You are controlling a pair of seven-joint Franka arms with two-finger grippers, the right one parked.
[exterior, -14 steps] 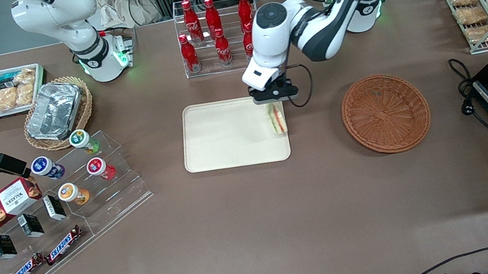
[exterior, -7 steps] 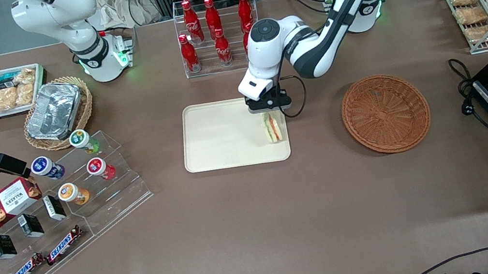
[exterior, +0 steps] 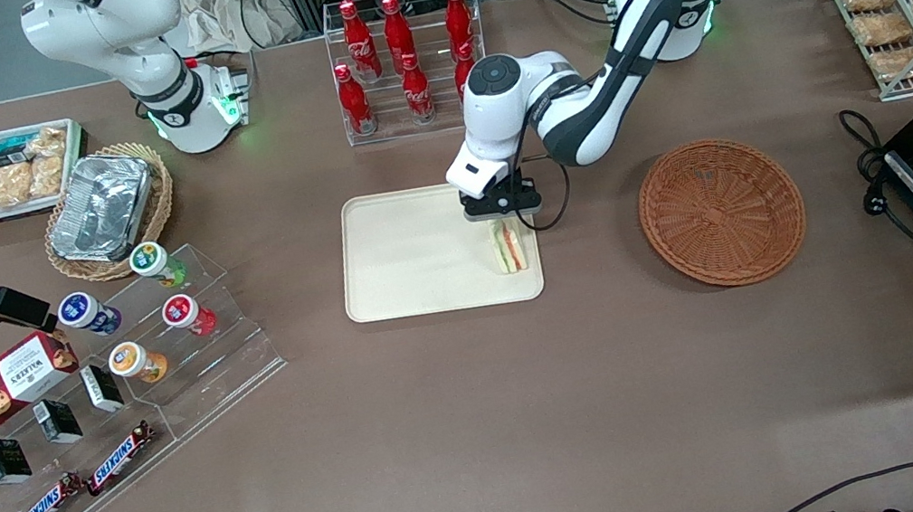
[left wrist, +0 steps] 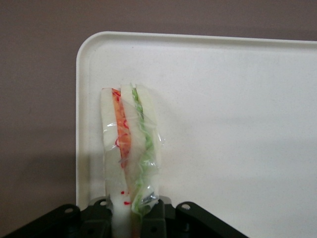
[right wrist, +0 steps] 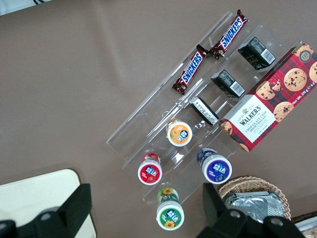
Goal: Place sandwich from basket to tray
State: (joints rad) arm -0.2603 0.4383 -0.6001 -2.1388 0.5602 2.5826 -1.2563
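Now sandwich [left wrist: 130,148] between gripper [left wrist: 128,218] jaws, over tray [left wrist: 237,124]

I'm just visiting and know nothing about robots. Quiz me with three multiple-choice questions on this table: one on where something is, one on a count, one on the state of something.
1. Where is the sandwich?
A. in the basket
B. over the tray, by its edge nearest the basket
C. on the bottle rack

2. How many red bottles show in the rack?
A. three
B. six
C. ten

3. What is the gripper doing?
A. clamping the sandwich
B. hanging open over the basket
C. gripping a bottle

Answers
1: B, the front view shows the wedge above the tray's cream surface near its rim, and the basket holds nothing.
2: B, three stand in the farther row and three in the nearer.
3: A, the left wrist view shows the fingers closed on the sandwich's end.
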